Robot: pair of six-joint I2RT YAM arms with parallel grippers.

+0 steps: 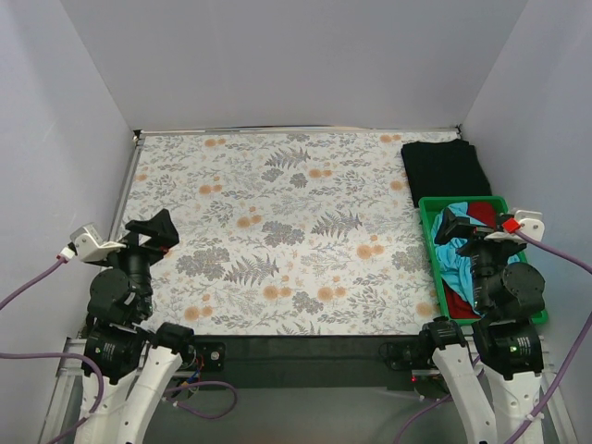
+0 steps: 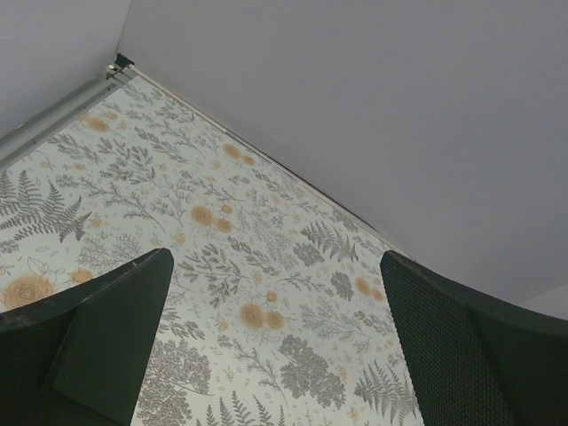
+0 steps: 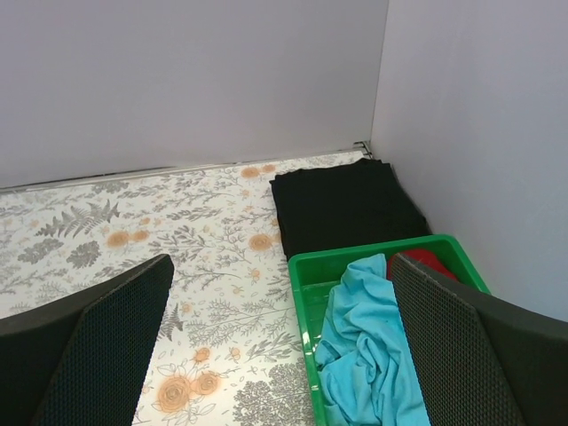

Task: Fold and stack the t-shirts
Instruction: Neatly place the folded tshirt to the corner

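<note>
Mostly hidden in the green tray [image 1: 462,200] at the right of the top view: the red t-shirt [image 1: 483,213], buried under the turquoise t-shirt [image 1: 451,268] and crossed by the right arm [image 1: 504,287], only two scraps on show. Hidden under that arm too, the tray's near end. In the right wrist view, cut off by the lower edge: turquoise cloth, tray, and both fingers [image 3: 98,355] of the right gripper [image 3: 280,264]; red cloth half behind the right-hand finger. Cannot tell the number of layers in the folded black t-shirt [image 1: 444,168] at upper right. In the left wrist view, cut off at the lower corners: the fingers [image 2: 89,346] of the left gripper [image 2: 275,262]. Out of frame at the bottom of the top view: the lower ends of the left arm [image 1: 116,305] and the right arm.
</note>
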